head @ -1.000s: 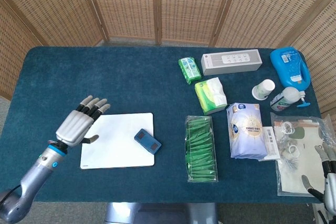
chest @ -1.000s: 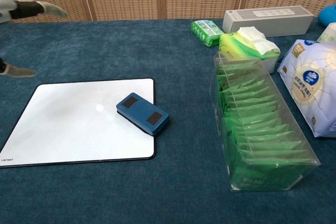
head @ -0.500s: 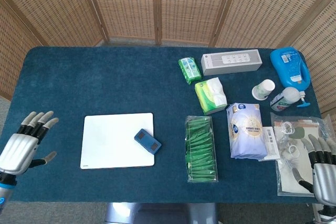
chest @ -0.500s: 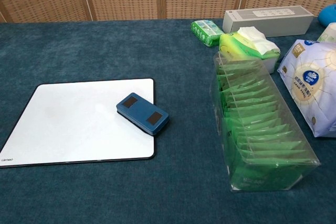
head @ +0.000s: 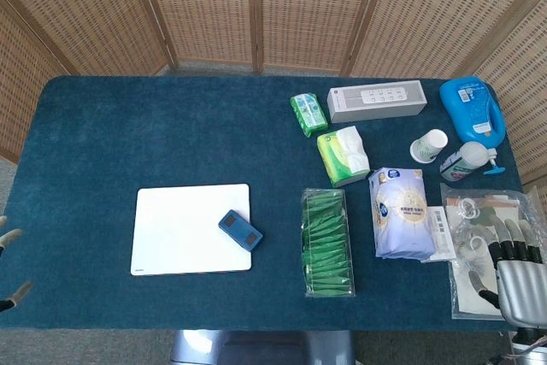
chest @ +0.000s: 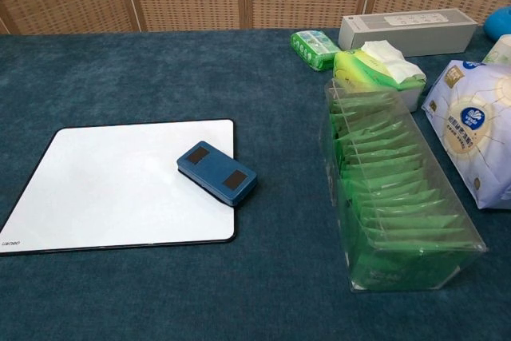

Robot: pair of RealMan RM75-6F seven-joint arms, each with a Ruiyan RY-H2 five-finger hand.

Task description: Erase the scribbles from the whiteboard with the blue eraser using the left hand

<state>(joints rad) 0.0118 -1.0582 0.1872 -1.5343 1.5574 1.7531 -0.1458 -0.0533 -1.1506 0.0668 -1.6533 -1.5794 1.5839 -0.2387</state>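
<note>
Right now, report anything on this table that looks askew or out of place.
The blue eraser lies skewed, straddling the right edge of the whiteboard, partly on the cloth. The whiteboard looks clean, with no scribbles visible. Otherwise nothing stands out.

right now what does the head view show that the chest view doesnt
Only the head view shows the right hand over a clear plastic bag at the table's right edge, a sliver of the left hand at the far left edge, plus the paper cup and the small white bottle. Only the chest view gives a close, low look at the blue eraser, showing its two dark patches. Both show the whiteboard with no scribbles visible, the eraser overhanging its right edge, and the clear box of green packets.
</note>
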